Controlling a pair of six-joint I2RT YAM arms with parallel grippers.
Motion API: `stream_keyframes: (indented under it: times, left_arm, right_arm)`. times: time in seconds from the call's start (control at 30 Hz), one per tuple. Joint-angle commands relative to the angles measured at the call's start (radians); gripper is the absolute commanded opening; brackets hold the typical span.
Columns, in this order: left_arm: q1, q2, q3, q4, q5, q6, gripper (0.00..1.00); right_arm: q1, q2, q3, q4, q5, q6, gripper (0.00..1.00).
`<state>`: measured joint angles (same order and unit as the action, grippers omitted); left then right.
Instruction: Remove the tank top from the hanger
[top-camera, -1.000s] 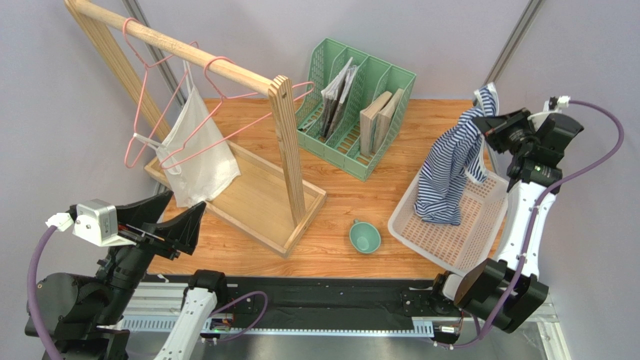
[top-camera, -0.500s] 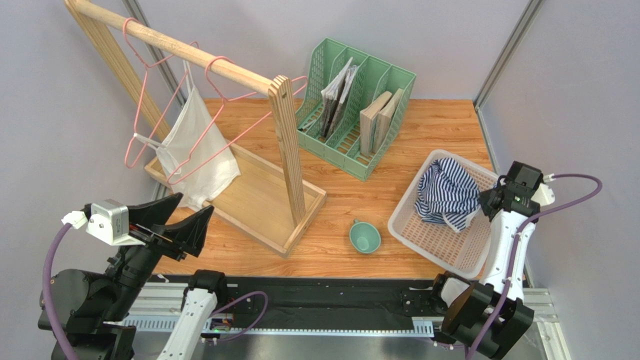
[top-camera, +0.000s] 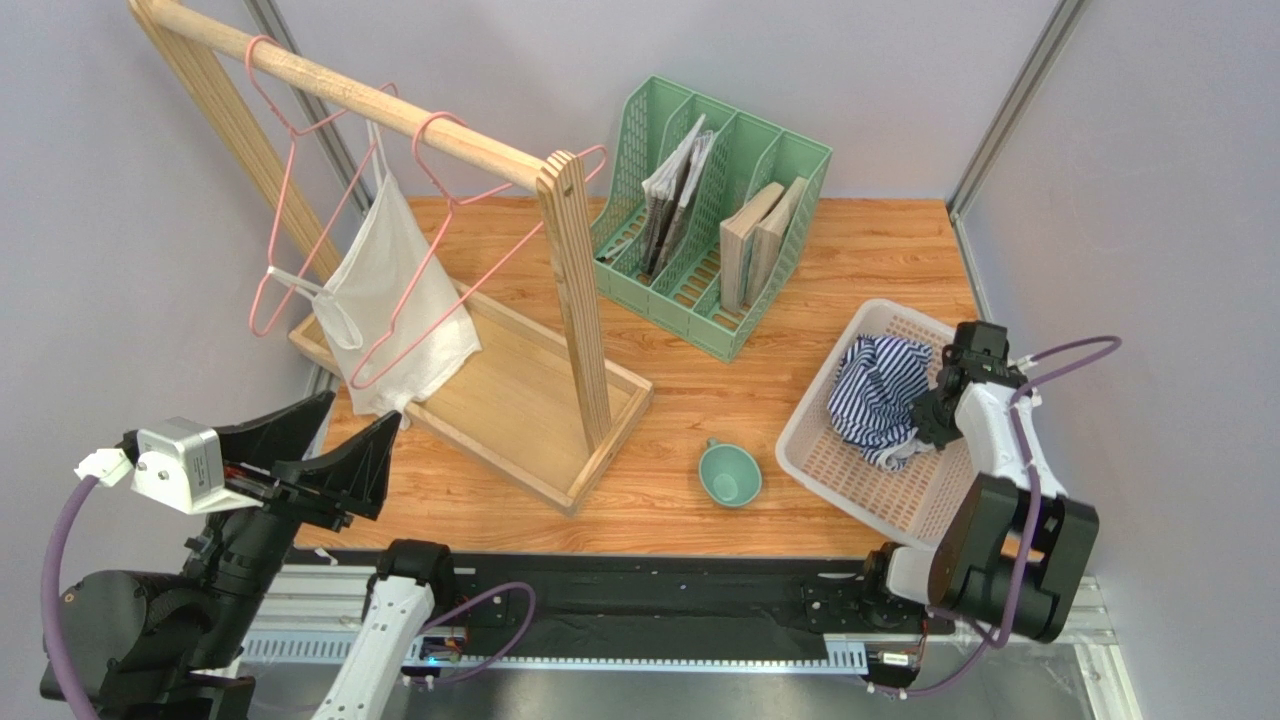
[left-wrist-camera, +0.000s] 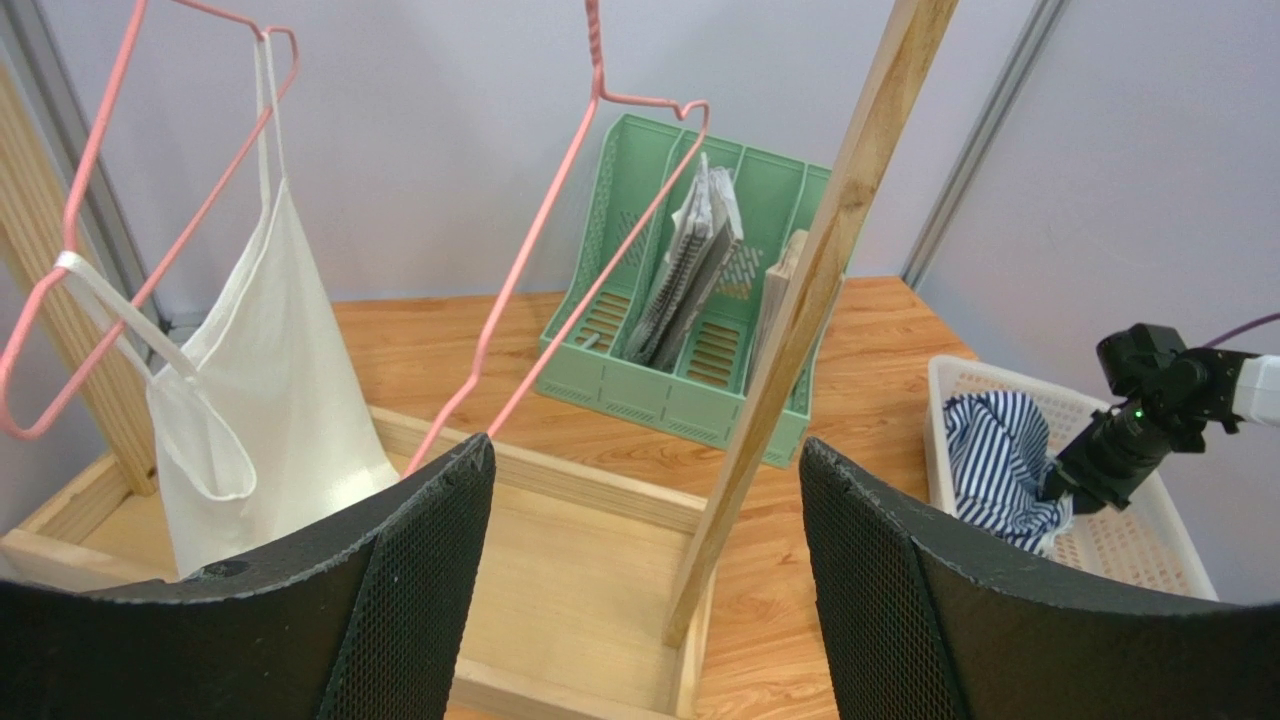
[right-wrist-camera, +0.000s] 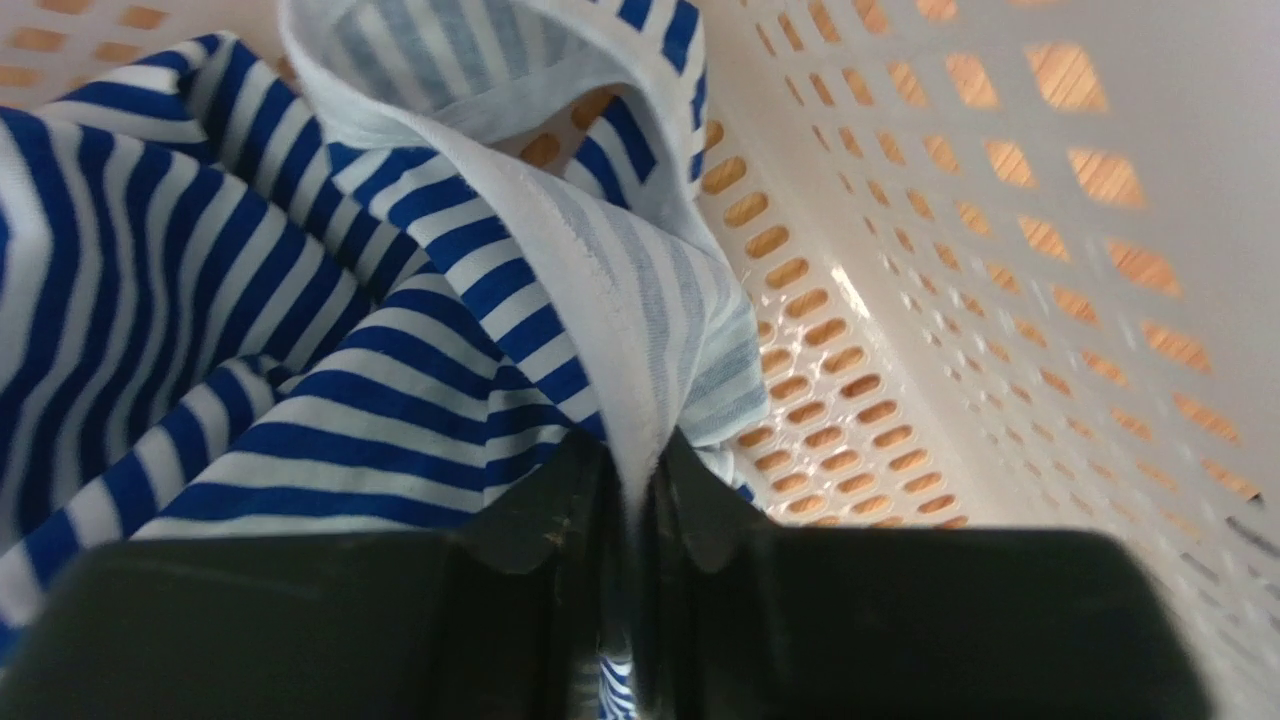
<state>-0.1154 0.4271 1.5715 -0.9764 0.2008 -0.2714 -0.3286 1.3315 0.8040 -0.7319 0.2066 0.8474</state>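
**Right claw in the basket, white top on the rack:** The right claw (right-wrist-camera: 639, 465) sat low inside a white plastic basket (right-wrist-camera: 977, 300). Its fingertips were largely buried in cloth, and its dark body was a blur across the bottom of the wrist view. The two fingers stood almost together, pinching a pale hem fold of the blue-and-white striped tank top (right-wrist-camera: 301, 330). The top lay crumpled just ahead and to the left of the claw on the perforated floor.

The left claw (left-wrist-camera: 646, 450) hovered empty, its mesh-textured black fingers spread wide. Ahead of it and to the left, a thin white tank top (left-wrist-camera: 278, 375) hung limp from a pink wire hanger (left-wrist-camera: 96, 150). The left finger hid its lower hem, and the frame edge cut off the hanger's top. A slanted wooden rack post (left-wrist-camera: 842, 225) crossed ahead, partly screening a green slotted file holder (left-wrist-camera: 619, 195) of papers. From above, a small green bowl (top-camera: 730, 474) sat on the wood-grain table (top-camera: 842, 255) between the claws.
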Motion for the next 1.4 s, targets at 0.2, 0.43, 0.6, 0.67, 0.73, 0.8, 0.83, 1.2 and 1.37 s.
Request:
stream_keyframes:
  times: [0.2, 0.43, 0.6, 0.67, 0.73, 0.8, 0.83, 1.2, 1.37]
  left_arm:
    - [0.002, 0.082, 0.047, -0.056, 0.029, 0.037, 0.79]
    - [0.002, 0.096, 0.045, -0.053, 0.066, -0.018, 0.79]
    - [0.002, 0.085, 0.070, -0.074, 0.065, -0.052, 0.79]
    - [0.002, 0.094, 0.116, -0.111, 0.058, -0.049, 0.79]
    - [0.000, 0.111, 0.146, -0.133, 0.040, -0.048, 0.79]
    - [0.000, 0.130, 0.154, -0.139, 0.026, -0.058, 0.79]
    - [0.000, 0.136, 0.160, -0.140, 0.013, -0.063, 0.79]
    - [0.000, 0.418, 0.355, -0.140, -0.311, 0.012, 0.79]
    - [0.002, 0.642, 0.484, -0.170, -0.550, 0.046, 0.80]
  right_arm:
    - [0.051, 0.075, 0.130, -0.061, 0.215, -0.093, 1.00]
    - [0.172, -0.002, 0.260, -0.271, 0.382, -0.050, 1.00]
    - [0.269, -0.063, 0.325, -0.376, 0.448, -0.024, 1.00]
    - [0.290, -0.093, 0.328, -0.370, 0.433, -0.074, 1.00]
    - [0.321, -0.150, 0.319, -0.298, 0.381, -0.148, 1.00]
    - [0.370, -0.189, 0.291, -0.226, 0.254, -0.286, 1.00]
    - [0.379, -0.231, 0.281, -0.152, 0.150, -0.319, 1.00]
    - [0.848, -0.252, 0.291, 0.037, -0.024, -0.389, 1.00]
    - [0.921, -0.247, 0.305, 0.089, -0.121, -0.412, 1.00]
